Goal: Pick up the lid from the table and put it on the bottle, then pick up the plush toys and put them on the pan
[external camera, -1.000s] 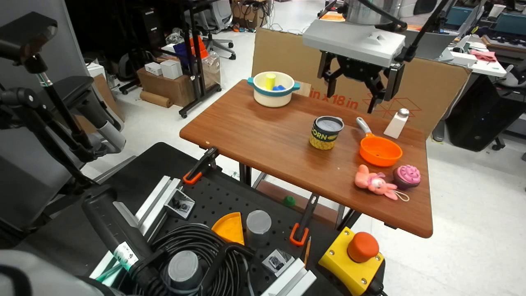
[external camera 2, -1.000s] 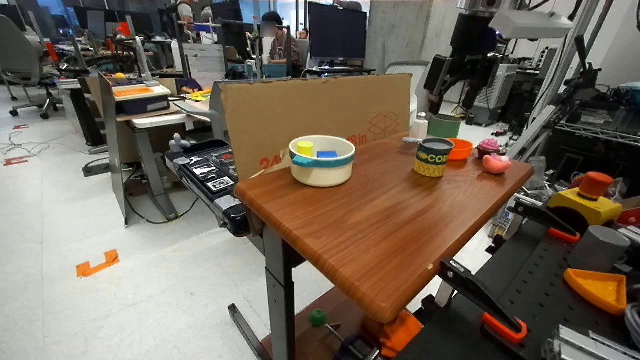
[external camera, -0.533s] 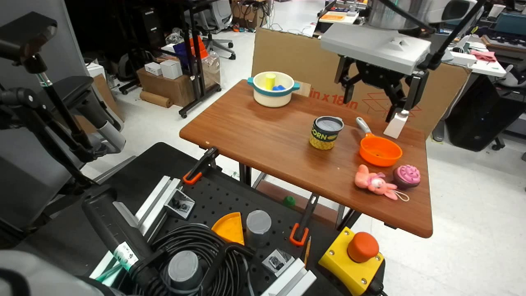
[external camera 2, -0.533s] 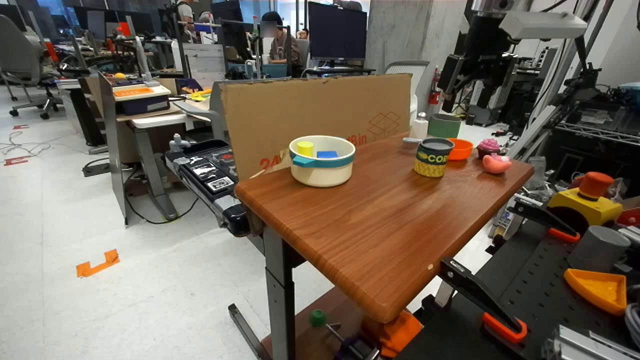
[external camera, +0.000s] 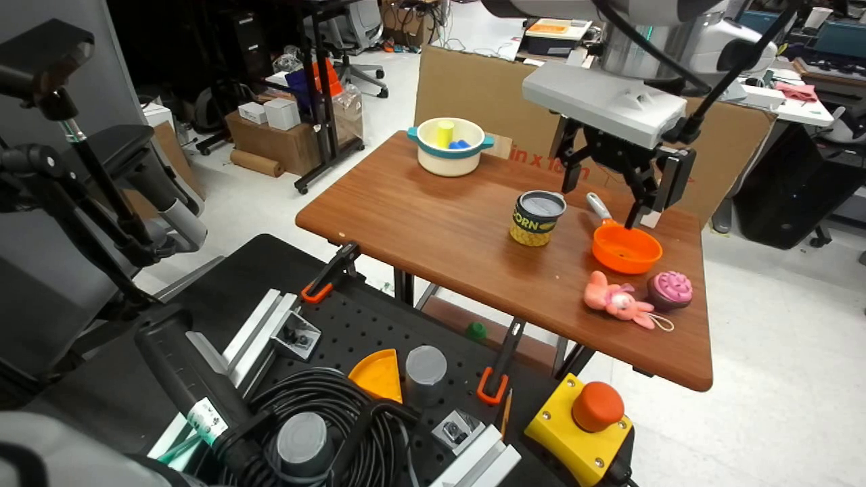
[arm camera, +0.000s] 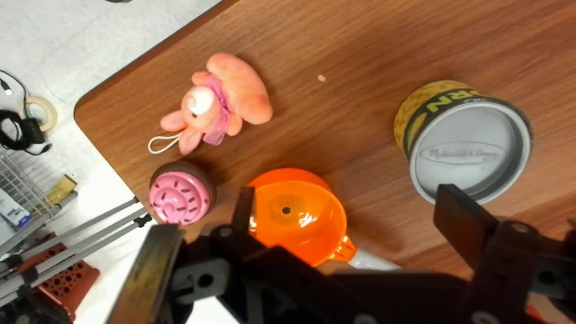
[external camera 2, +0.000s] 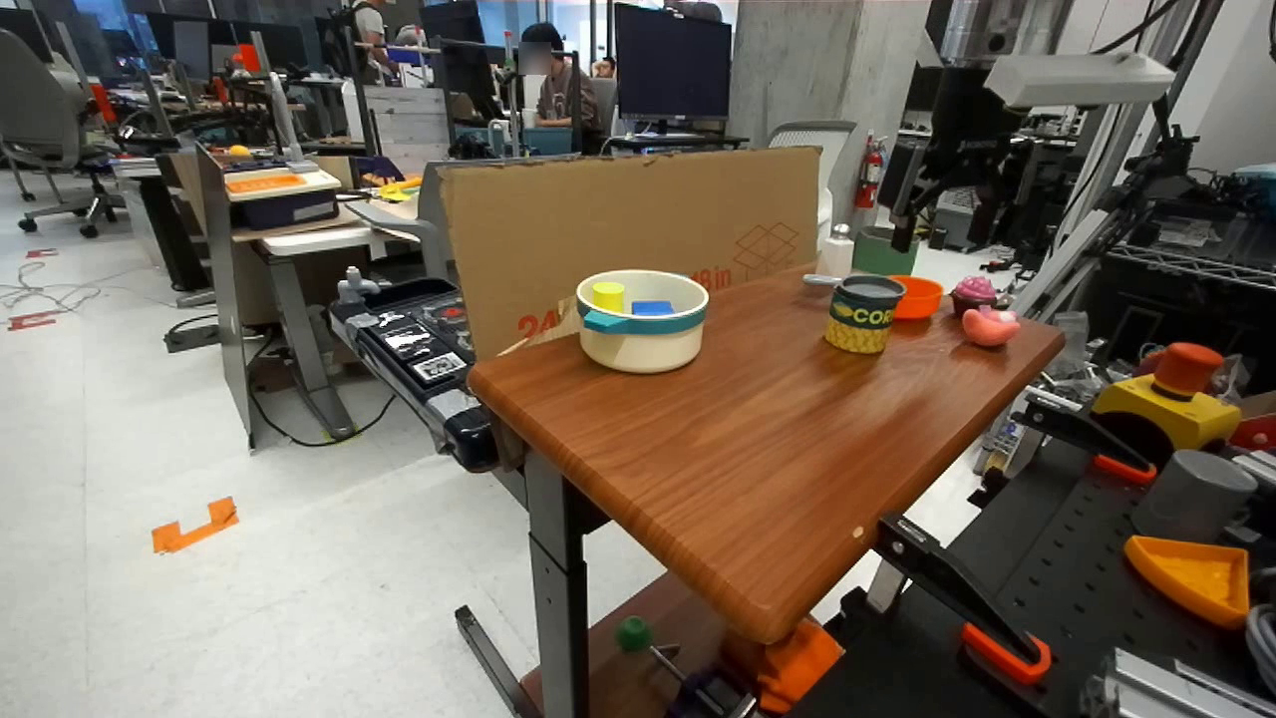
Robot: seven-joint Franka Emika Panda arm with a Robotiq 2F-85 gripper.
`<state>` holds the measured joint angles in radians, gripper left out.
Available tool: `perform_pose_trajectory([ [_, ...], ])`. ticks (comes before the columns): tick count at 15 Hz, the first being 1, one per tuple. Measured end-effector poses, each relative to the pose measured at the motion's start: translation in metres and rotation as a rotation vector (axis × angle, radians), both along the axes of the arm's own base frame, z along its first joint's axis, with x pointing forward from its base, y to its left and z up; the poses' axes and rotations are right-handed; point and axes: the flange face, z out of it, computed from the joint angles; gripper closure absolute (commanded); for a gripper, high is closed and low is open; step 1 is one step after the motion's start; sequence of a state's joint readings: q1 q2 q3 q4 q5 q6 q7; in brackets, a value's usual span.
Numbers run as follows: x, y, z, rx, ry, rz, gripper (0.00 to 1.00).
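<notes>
While the Panda arm (external camera: pixel 663 10) extends down from approx. 1 o'clock in an exterior view, its gripper (external camera: pixel 601 210) hangs in the air near the orange pan (external camera: pixel 626 262), pointing down w/ a slight lean. Fingers (external camera: pixel 639 211) are spread wide, holding nothing; the line btwn their tips slants from 10 to 4 o'clock there. In the wrist view the gripper shows at 6 o'clock, one finger overlapping the pan's 9 o'clock rim, the other the 7 o'clock edge of the grey lid (arm camera: pixel 468 139), w/ height hard to judge from there. In both exterior views the lid sits on top of the corn tin (external camera: pixel 532 226) (task's bottle), upright on the wooden table (external camera: pixel 419 210).

Going round the pan in an exterior view, 12 up: white shaker (external camera: pixel 651 219), partly hidden by a finger, approx. 1; pink-topped toy cupcake (external camera: pixel 670 291) btwn 4 & 5; salmon plush bunny (external camera: pixel 619 301), lying just beside the cupcake, at 6; corn tin btwn 9 & 10; grey handle (external camera: pixel 597 206) approx. 11. Both toys are on the table, outside the pan. Farther off at 10: teal-handled cream pot (external camera: pixel 450 166), yellow cylinder (external camera: pixel 444 135) & blue block (external camera: pixel 460 145) inside. Cardboard panel (external camera: pixel 731 155) stands along the table's 12 o'clock side.
</notes>
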<state>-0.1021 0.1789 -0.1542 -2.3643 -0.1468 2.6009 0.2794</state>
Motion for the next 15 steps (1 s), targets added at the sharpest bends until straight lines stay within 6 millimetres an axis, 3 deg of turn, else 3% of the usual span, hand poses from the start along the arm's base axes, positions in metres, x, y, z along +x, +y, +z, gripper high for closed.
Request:
perform_pose_trajectory([
  [6,0.001,-0.001,-0.013,0.023,0.013,-0.071,0.00],
  [15,0.004,-0.003,0.002,0.062,-0.029,-0.100,0.00],
])
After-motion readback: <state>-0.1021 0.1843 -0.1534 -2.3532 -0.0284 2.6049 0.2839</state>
